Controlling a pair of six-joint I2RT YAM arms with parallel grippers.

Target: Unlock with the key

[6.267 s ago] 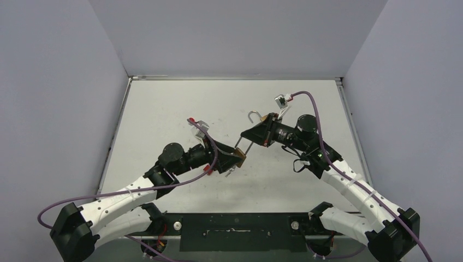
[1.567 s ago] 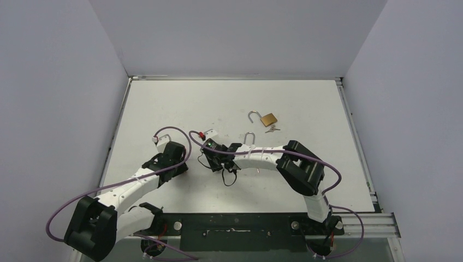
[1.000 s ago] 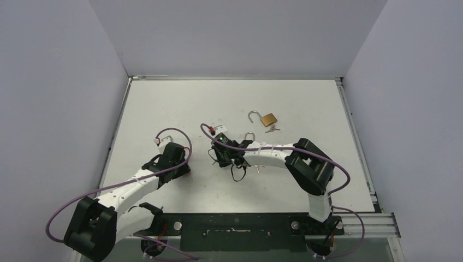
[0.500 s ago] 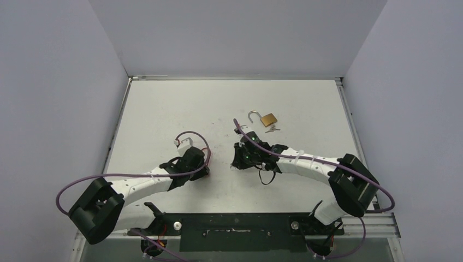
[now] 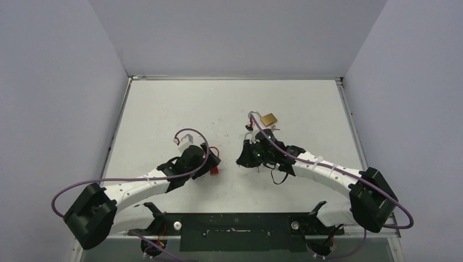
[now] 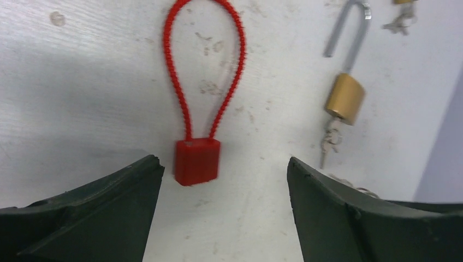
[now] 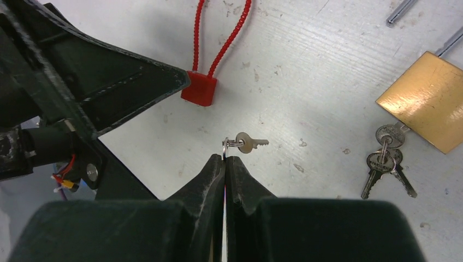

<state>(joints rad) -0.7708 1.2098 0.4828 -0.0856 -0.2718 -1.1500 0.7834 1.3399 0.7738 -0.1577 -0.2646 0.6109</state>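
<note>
Moved since: the left arm has travelled rightward toward the table's centre and its jaws have spread. The right arm's elbow has swung out to the right.
Left gripper (image 6: 224, 164): jaws wide apart, holding nothing, one finger on either side of the red lock's body and clear of it.
Red cable lock (image 6: 197, 161): lies flat on the table (image 5: 164, 109), between 10 and 11 o'clock from the key in the right wrist view. Both cable ends appear seated in the body, so it looks locked.
Right gripper (image 7: 225, 159): pinched tight on the ring of a small key (image 7: 248, 143), whose blade sticks out sideways.
Brass padlock (image 6: 345, 98): at 2 o'clock from the red body, shackle sprung open, keys at its base.
Step in hand: probably readying the red lock for the key.
Next move: likely the left jaws close on the red body to steady it while the right turns the blade toward the keyhole. The ring grip leaves the key free to swivel.
Materials: the red body is a blocky moulded plastic and its loop is a beaded cable. The padlock is smooth brass with a grey steel U-shaped shackle. The tabletop is scuffed white.
</note>
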